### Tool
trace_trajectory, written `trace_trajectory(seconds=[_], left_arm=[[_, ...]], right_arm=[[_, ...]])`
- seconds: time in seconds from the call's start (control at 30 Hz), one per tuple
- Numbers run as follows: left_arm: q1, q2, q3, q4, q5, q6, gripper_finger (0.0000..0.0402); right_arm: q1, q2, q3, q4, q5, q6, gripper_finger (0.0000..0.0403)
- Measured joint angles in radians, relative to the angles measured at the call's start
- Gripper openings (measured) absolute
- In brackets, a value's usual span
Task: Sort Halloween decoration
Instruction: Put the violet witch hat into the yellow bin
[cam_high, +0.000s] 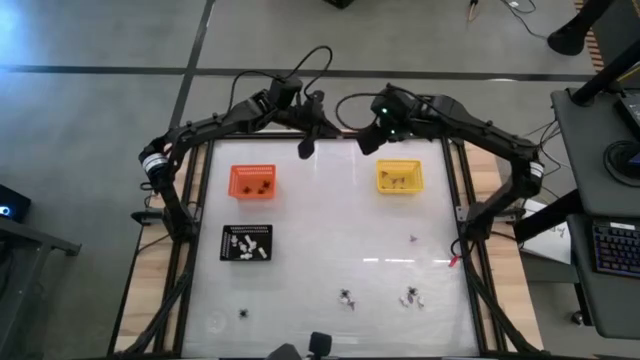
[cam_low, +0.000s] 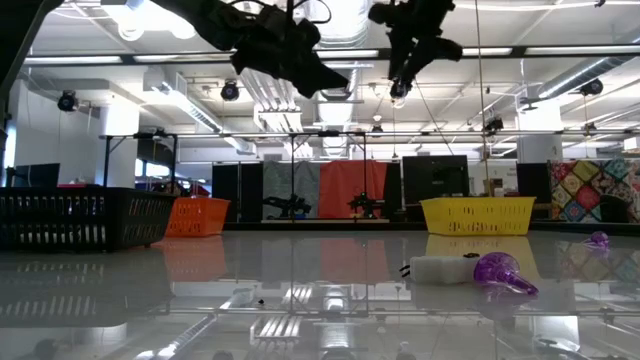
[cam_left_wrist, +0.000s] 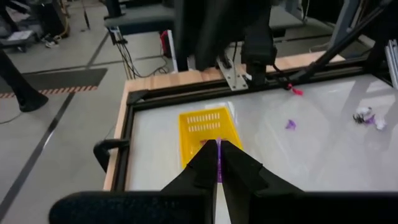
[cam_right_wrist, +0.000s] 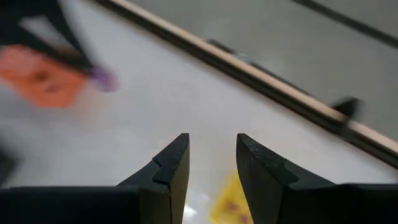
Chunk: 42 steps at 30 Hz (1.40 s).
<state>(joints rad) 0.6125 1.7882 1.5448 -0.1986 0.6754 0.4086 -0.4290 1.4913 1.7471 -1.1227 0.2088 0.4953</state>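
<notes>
Above the glossy table (cam_high: 320, 225), left fingers (cam_left_wrist: 205, 163) pinch a thin purple trinket (cam_left_wrist: 218, 160); right fingers (cam_right_wrist: 174, 163) gape.

Three trays: orange tray (cam_high: 252, 182), yellow tray (cam_high: 399, 177), black tray (cam_high: 246, 243). Two arms. Loose trinkets (cam_high: 346, 297) on table: about eight.

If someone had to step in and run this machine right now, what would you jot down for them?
Left gripper: shut on a thin purple trinket, raised over the far middle of the table.
Right gripper: open, empty, raised beside it near the yellow tray.
Done: dark pieces in the orange tray, white pieces in the black tray, some in the yellow tray.
Left: drop the held trinket, then sort the loose trinkets along the near edge and one purple one to the right.
</notes>
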Motion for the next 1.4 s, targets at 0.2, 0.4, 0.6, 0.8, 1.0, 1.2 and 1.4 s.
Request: trace_trajectory(seconds=[0.2,0.4,0.6,0.8,1.0,1.2,1.4], left_arm=[[0.000,0.000,0.000,0.063,0.043,-0.082,0.0000],[0.001,0.000,0.000,0.095,0.105,-0.156,0.0000],[0.001,0.000,0.000,0.108,0.130,-0.187,0.0000],[0.000,0.000,0.000,0.111,0.164,-0.192,0.0000],[0.000,0.000,0.000,0.113,0.165,-0.192,0.0000],[0.000,-0.001,0.000,0.163,0.186,-0.231,0.0000],[0.000,-0.001,0.000,0.165,0.202,-0.238,0.0000]], right_arm=[[-0.003,-0.069,-0.135,0.232,-0.210,-0.127,0.0121],[-0.003,-0.077,-0.209,0.348,-0.243,-0.230,0.0121],[-0.004,-0.072,-0.216,0.404,-0.342,-0.308,0.0118],[-0.004,-0.070,-0.216,0.457,-0.367,-0.312,0.0106],[-0.001,-0.068,-0.216,0.486,-0.375,-0.307,0.0103],[-0.001,-0.050,-0.216,0.525,-0.374,-0.291,0.0102],[-0.001,-0.033,-0.216,0.533,-0.366,-0.287,0.0102]])
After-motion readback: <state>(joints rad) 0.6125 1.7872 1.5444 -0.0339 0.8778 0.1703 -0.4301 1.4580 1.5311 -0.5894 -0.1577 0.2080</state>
